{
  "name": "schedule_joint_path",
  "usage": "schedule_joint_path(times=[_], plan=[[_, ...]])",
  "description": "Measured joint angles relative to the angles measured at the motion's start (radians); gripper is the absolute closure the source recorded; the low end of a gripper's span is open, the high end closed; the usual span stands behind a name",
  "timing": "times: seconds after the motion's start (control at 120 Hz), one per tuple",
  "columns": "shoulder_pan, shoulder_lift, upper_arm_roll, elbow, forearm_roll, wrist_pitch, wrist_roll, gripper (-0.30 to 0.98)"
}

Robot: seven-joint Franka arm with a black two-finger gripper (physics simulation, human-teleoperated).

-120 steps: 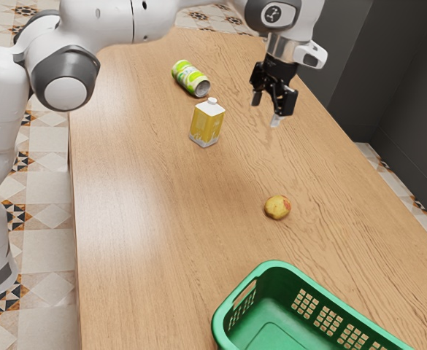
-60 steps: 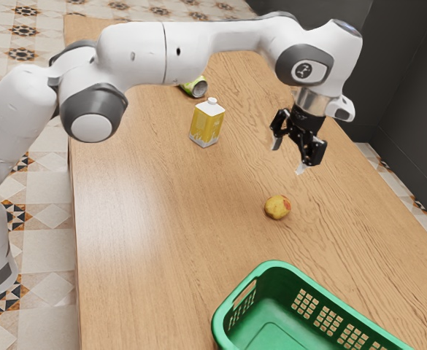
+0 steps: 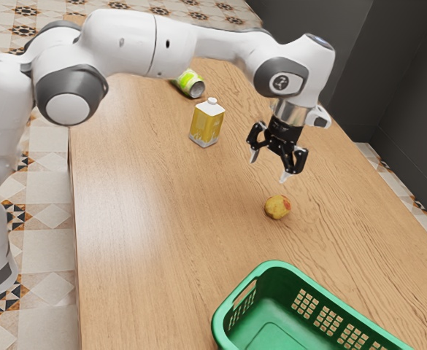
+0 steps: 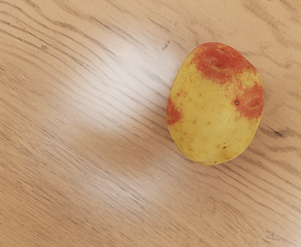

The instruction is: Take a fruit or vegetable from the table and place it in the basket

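Observation:
My gripper hangs over the table in the exterior view, its two fingers spread wide with nothing between them. Below its fingertips and slightly toward the exterior view's right, a small yellow fruit or vegetable with red patches lies on the wood. In the wrist view the same yellow-and-red piece rests on the grain, untouched. A green basket with latticed sides stands at the exterior view's lower edge, partly cut off by it; the part of its floor that shows is bare.
A yellow carton with a white cap stands upright on the wooden table. Behind it a green-and-white can lies on its side, partly covered by my arm. Dark grey cabinets or walls rise beyond the table's far side.
My gripper first moved toward the exterior view's right and down, then back left a little, and now hangs nearer the yellow-and-red piece. The table objects have not moved.

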Motion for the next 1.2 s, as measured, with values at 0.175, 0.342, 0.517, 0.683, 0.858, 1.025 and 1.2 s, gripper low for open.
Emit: schedule_joint_path(times=[0.175, 0.342, 0.517, 0.683, 0.858, 1.025, 1.2], plan=[[-0.003, 0.003, 0.003, -0.064, 0.005, 0.082, -0.07, 0.0], [-0.01, 0.009, 0.0, -0.085, 0.001, 0.14, -0.12, 0.0], [-0.019, 0.021, -0.005, -0.087, -0.005, 0.184, -0.158, 0.0], [-0.021, 0.047, -0.007, -0.1, -0.015, 0.222, -0.185, 0.0], [-0.022, 0.067, -0.011, -0.109, -0.02, 0.256, -0.201, 0.0], [-0.021, 0.075, -0.013, -0.115, -0.023, 0.276, -0.211, 0.0], [-0.022, 0.082, -0.013, -0.117, -0.015, 0.309, -0.211, 0.0]])
